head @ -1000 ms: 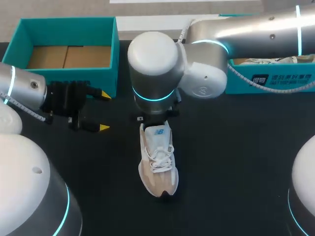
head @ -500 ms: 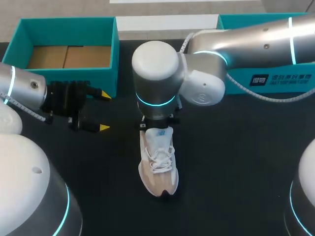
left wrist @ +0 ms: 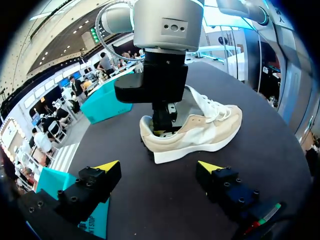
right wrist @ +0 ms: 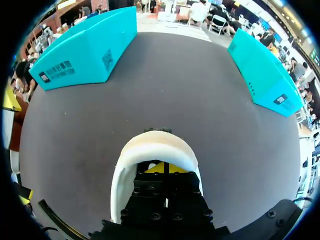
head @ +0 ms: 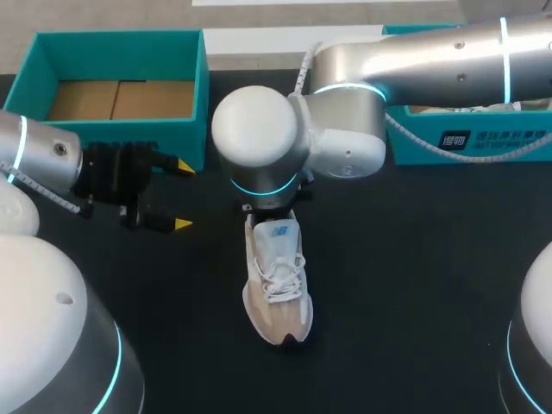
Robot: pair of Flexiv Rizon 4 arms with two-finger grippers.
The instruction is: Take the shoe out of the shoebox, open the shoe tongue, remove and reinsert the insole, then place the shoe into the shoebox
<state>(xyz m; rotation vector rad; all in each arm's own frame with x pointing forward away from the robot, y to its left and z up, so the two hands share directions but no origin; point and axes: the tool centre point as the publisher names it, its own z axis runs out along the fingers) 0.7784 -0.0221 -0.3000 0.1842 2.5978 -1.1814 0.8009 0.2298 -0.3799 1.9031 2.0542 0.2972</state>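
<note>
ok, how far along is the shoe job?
Done: the shoe is out of its box, lying on the table. In hand: the right pincer is down in the shoe's heel opening, so tongue or insole work; I can't tell which. The left pincer is open beside the left shoebox, holding nothing. Left: no loose insole in view, so probably insole out and back, then reboxing.

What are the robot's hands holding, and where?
The left gripper is open and holds nothing. The right gripper is down in the heel opening of the shoe; whether it grips anything there cannot be told.
</note>
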